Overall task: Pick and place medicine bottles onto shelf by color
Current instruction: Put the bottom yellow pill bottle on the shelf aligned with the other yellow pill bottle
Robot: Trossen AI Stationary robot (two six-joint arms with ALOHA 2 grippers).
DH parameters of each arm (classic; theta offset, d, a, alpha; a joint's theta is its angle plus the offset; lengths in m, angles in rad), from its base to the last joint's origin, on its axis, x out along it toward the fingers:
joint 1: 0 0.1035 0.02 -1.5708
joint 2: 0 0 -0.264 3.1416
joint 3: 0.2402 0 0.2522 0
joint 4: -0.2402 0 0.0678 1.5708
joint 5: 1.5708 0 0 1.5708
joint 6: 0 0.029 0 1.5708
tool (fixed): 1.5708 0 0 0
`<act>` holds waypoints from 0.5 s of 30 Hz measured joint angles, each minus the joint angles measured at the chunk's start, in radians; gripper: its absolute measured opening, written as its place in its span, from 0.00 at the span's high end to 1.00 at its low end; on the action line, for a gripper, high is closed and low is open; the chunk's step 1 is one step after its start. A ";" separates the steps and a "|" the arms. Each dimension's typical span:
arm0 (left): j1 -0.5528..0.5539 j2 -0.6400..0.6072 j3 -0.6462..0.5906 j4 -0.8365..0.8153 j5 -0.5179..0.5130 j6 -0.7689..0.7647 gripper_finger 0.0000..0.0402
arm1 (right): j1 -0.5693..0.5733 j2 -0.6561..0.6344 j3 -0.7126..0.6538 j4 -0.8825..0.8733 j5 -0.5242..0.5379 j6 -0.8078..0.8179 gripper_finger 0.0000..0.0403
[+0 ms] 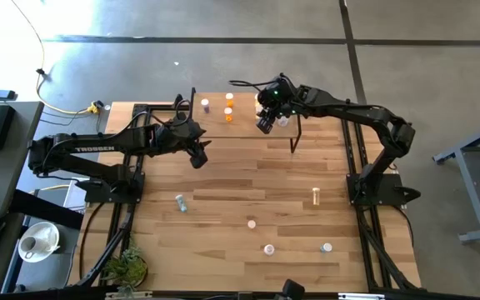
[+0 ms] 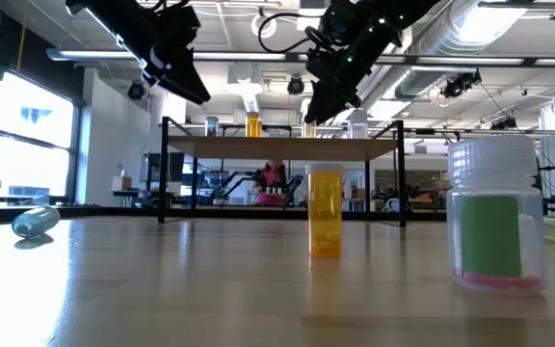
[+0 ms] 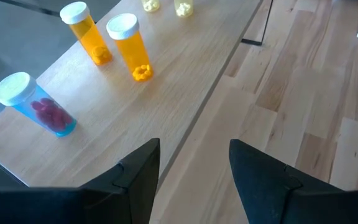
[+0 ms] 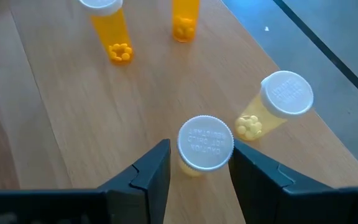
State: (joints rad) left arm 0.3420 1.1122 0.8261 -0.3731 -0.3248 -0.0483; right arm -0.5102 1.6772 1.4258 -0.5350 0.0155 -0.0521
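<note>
The shelf (image 1: 244, 129) stands at the table's far middle. On it stand a blue bottle (image 3: 36, 106), two orange bottles (image 3: 132, 46) (image 3: 86, 34) and two yellow bottles (image 4: 205, 146) (image 4: 278, 102). My right gripper (image 4: 201, 165) is open and points down over the shelf's right part. Its fingers stand on either side of the nearer yellow bottle's white cap. My left gripper (image 3: 194, 165) is open and empty, above the shelf's near edge, to the left (image 1: 198, 157). My right gripper's fingers stand close on both sides of the yellow bottle's cap (image 4: 205, 142), coming from above. I cannot tell whether they touch it. The bottle is upright on the shelf top.
Loose bottles stay on the table: a pale blue one lying on its side (image 1: 180, 202), a yellow one (image 1: 315, 196), and three near the front (image 1: 252, 223) (image 1: 268, 248) (image 1: 327, 247). A potted plant (image 1: 127, 267) stands at the near left corner.
</note>
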 joint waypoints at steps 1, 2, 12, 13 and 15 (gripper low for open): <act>0.000 0.000 0.000 0.000 0.000 0.000 0.54 | 0.000 0.000 0.000 0.000 -0.001 0.000 0.63; 0.000 0.000 0.000 -0.001 0.000 0.000 0.54 | 0.000 -0.001 0.000 0.000 -0.006 0.000 0.63; 0.000 0.000 0.000 -0.001 0.000 0.000 0.54 | 0.000 -0.002 0.002 -0.003 -0.030 -0.005 0.63; 0.000 0.000 0.000 -0.001 0.000 0.000 0.54 | 0.000 -0.002 0.002 -0.007 -0.031 -0.004 0.63; 0.000 0.000 0.000 -0.001 0.000 0.000 0.54 | 0.000 -0.002 0.002 -0.010 -0.031 0.001 0.63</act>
State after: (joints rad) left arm 0.3420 1.1122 0.8261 -0.3737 -0.3248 -0.0483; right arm -0.5102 1.6756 1.4274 -0.5451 -0.0159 -0.0512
